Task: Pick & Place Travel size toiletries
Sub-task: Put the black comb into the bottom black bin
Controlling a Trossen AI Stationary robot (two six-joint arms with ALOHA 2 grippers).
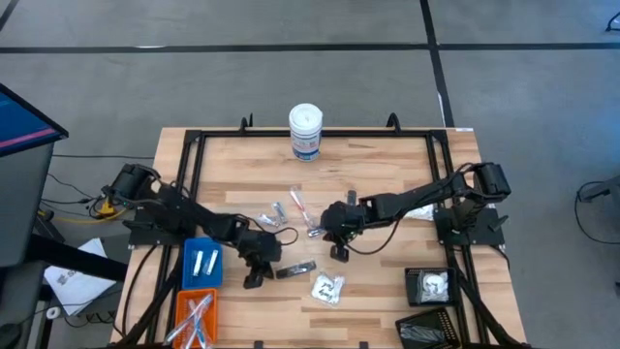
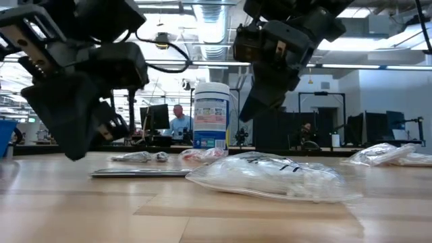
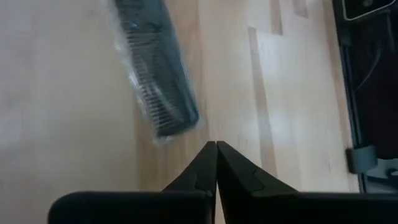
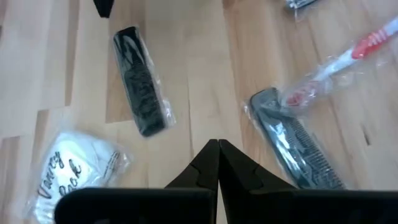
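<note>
Both grippers are shut and hold nothing. My left gripper [image 1: 254,278] [image 3: 216,147] hovers beside a black comb in clear wrap [image 1: 295,269] [image 3: 155,74] that lies flat on the table. My right gripper [image 1: 339,251] [image 4: 217,144] hovers over the table's middle, between that comb [image 4: 140,93] and a second wrapped black comb [image 4: 295,149]. A white-and-red toothbrush [image 1: 300,208] [image 4: 348,59] lies with one end on the second comb. A clear packet with white contents [image 1: 327,287] [image 4: 74,168] [image 2: 270,177] lies near the front edge. Small silver tubes [image 1: 269,215] lie left of centre.
A tall white canister with a blue label [image 1: 305,131] [image 2: 211,115] stands at the far edge. A blue bin [image 1: 201,262] and an orange bin [image 1: 194,315] sit at front left, two black bins [image 1: 431,284] [image 1: 426,328] at front right. More clear packets [image 1: 418,211] lie under my right arm.
</note>
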